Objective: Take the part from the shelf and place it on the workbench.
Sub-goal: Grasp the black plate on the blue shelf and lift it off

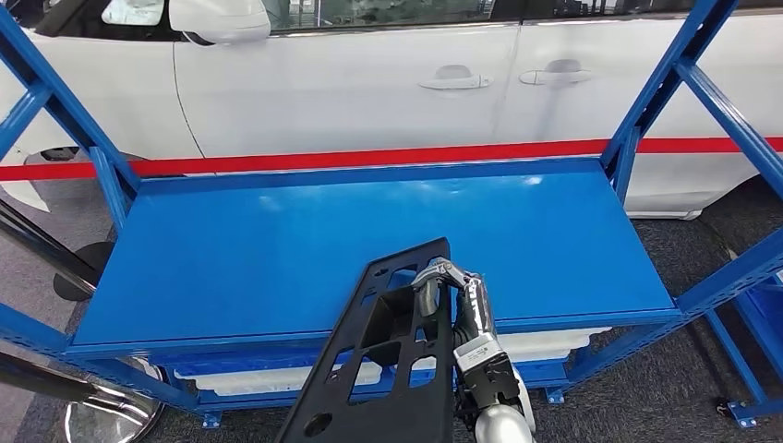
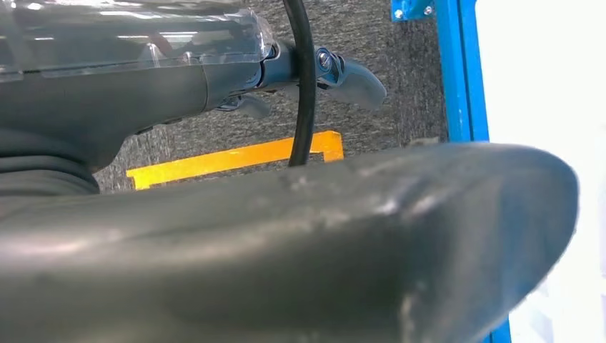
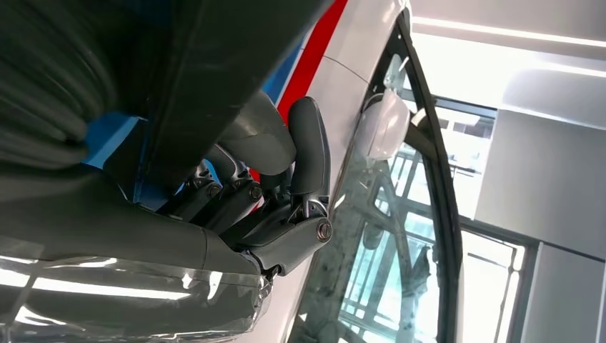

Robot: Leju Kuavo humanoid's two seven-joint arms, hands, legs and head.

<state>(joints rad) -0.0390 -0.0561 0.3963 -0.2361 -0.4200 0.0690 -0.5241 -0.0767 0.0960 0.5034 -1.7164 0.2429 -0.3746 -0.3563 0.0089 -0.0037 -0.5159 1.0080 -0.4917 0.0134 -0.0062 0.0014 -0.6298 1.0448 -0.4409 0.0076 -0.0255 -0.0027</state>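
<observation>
Fingers (image 1: 441,277) of the right hand (image 1: 457,300) curled over the edge of the black part (image 1: 392,341), pinching it near the upper corner. Seen from the head view: a flat black panel with cut-out openings, held tilted, its top corner over the front of the blue shelf (image 1: 277,249) and its lower end hanging out past the shelf's front edge toward the camera. Silver right arm (image 1: 494,406) rising from below, just beside the panel's right edge. Behind the shelf, a white car (image 1: 369,83) with a red barrier belt stretched in front of it (two door handles plain to see). Blue diagonal struts (image 1: 65,120) at both ends of the frame. White trays (image 1: 277,377) on the lower level under the blue top. Round chrome base (image 1: 111,415) on the grey carpet at lower left.

Left wrist view: left hand (image 2: 314,78) against grey carpet, dark fingertips (image 2: 357,82) reaching forward with nothing between them; spread or closed, cannot tell. Black cable (image 2: 304,86) crossing in front. Orange floor marking (image 2: 236,158) beyond. Blue post (image 2: 461,71) to one side. Large blurred grey shape (image 2: 286,250) across the near foreground, thumb-like, too close to make out.

Right wrist view: dark fingers (image 3: 236,196) and thick grey thumb (image 3: 309,146) closed against the dark edge of the part (image 3: 214,71), thumb on one face, fingers on the other. Car window (image 3: 400,236) and wing mirror (image 3: 382,125) beyond.
</observation>
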